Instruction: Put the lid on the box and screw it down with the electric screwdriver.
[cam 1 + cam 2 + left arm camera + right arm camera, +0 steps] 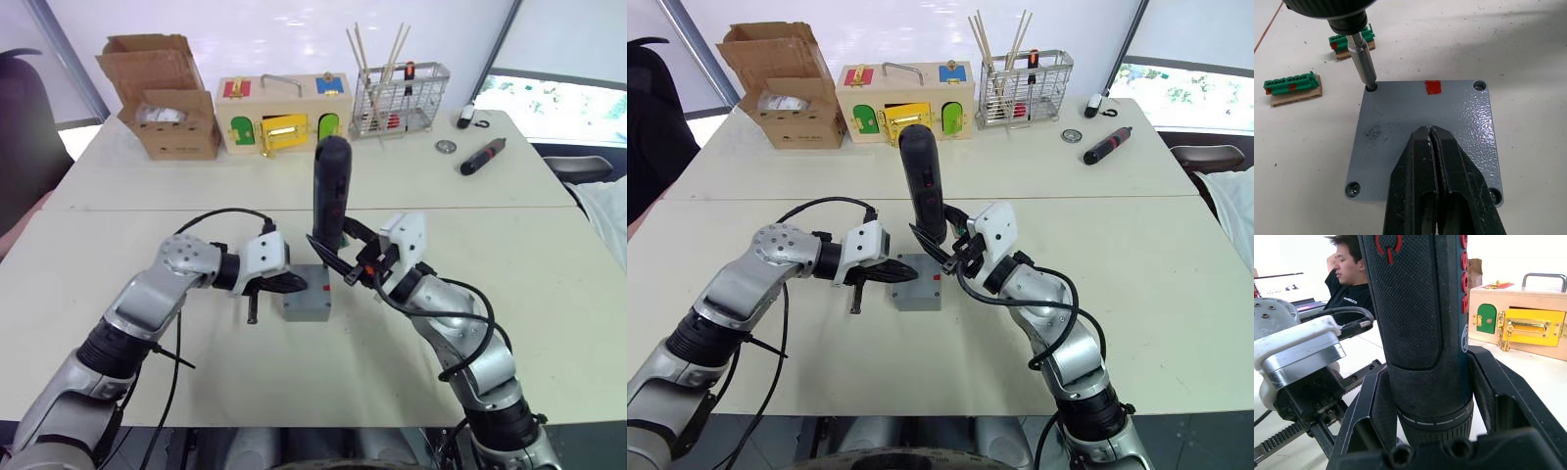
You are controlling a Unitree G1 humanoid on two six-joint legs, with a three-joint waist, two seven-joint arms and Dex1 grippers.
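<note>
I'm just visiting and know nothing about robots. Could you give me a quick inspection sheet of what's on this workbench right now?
Surface: pale table, two tops pushed together.
Job's things: lid sits on the grey box; electric screwdriver stands upright, its bit in a corner hole.
Clutter: two green connector blocks beside the box; small black-and-red screwdriver at the far right.
Hands: left hand shut, pressing on the lid; right hand shut on the electric screwdriver.
Cables: black cable loops over the left arm.
Surroundings: cardboard carton, wooden latch box, wire basket; a person sits nearby.
</note>
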